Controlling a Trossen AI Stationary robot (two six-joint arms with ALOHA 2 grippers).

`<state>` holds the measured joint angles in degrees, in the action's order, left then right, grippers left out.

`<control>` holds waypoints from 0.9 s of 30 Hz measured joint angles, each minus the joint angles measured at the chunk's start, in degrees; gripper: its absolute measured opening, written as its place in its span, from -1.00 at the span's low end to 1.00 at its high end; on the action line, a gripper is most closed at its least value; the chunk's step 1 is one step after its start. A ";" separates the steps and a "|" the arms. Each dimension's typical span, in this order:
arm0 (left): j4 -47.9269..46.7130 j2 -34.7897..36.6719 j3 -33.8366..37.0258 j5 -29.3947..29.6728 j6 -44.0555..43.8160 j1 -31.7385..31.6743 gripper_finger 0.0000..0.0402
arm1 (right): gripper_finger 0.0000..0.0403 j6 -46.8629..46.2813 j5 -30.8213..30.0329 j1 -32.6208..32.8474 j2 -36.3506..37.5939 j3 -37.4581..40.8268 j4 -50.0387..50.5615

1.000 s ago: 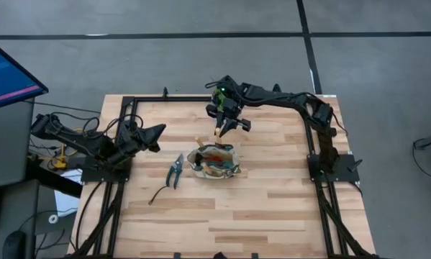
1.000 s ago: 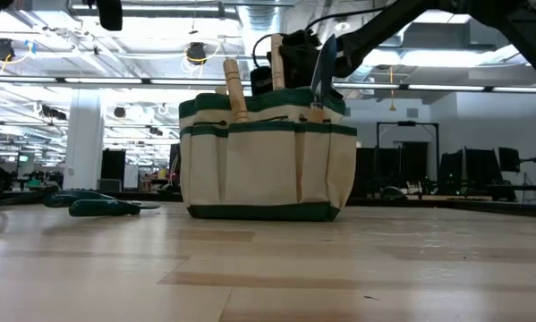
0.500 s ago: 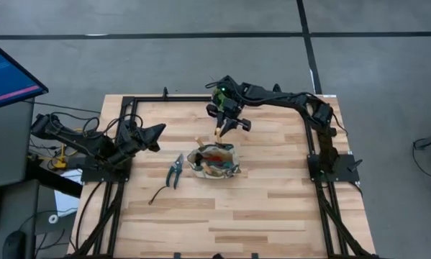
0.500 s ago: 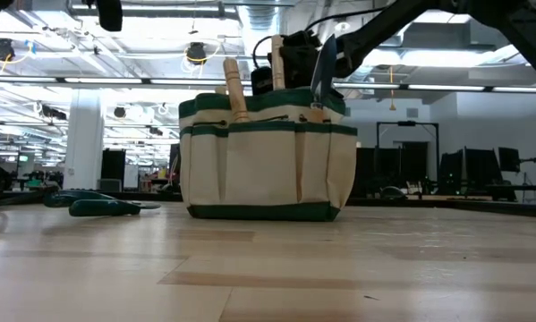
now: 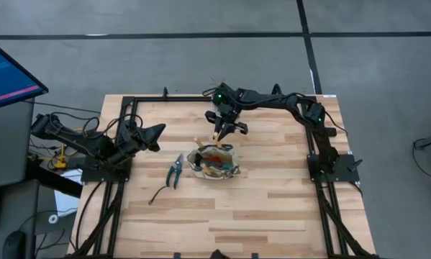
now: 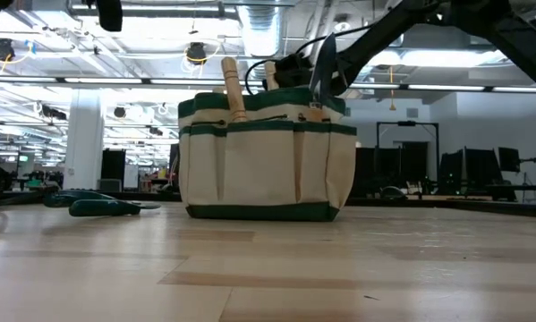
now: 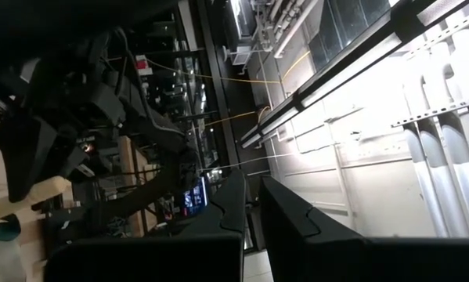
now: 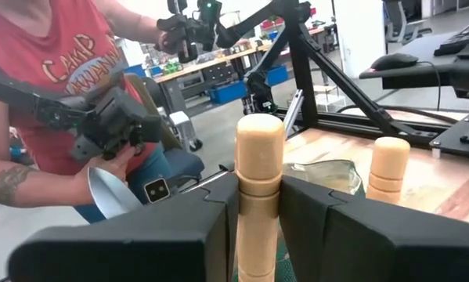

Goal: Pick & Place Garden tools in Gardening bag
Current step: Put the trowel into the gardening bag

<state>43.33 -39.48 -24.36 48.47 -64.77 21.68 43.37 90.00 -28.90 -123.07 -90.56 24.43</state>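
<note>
The gardening bag (image 5: 214,161) stands upright near the middle of the high view, on the wooden table (image 5: 273,208). In the low view it sits centre frame, tan with green trim, and one wooden handle (image 6: 233,88) already projects above its rim at the upper left of the bag.

The right gripper (image 5: 223,129) hovers just above the bag's far edge in the high view. It is clamped on a trowel handle (image 8: 257,192); the right wrist view shows both dark fingers (image 8: 211,227) pressed against the light wooden shaft at centre frame. Judged from this grip, the trowel is held vertical so that its blade can enter the bag opening without catching the rim. In the low view, the gripper body appears at upper centre, behind and above the bag's rim. Placement of this tool appears under way but not finished.

One tool remains on the table left of the bag in the high view: the pruning shears (image 5: 175,170), close beside it, with a thin black cord trailing to the lower left of them.

The left gripper (image 5: 157,134) waits at the left of the high view, well apart from the bag. The left wrist view shows its fingers (image 7: 226,207) nearly closed, holding nothing.

A person in a red shirt (image 8: 70,94) appears in the left part of the right wrist view, beyond the table.
</note>
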 joint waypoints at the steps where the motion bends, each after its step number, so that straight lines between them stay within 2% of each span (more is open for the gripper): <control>1: 0.02 0.00 0.00 0.00 0.01 0.01 -0.96 | -0.70 0.11 0.00 0.04 0.00 0.00 -0.04; 17: 0.04 0.02 0.00 1.11 1.20 -0.01 -0.96 | -0.70 4.46 -0.02 0.99 -0.17 0.00 -0.91; 27: 0.04 0.01 0.00 1.18 1.56 -0.01 -0.96 | -0.70 4.40 -0.14 0.72 -6.91 -0.15 -1.13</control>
<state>43.38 -39.48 -24.36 49.65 -63.21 21.67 47.77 89.86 -28.19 -129.98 -90.72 23.30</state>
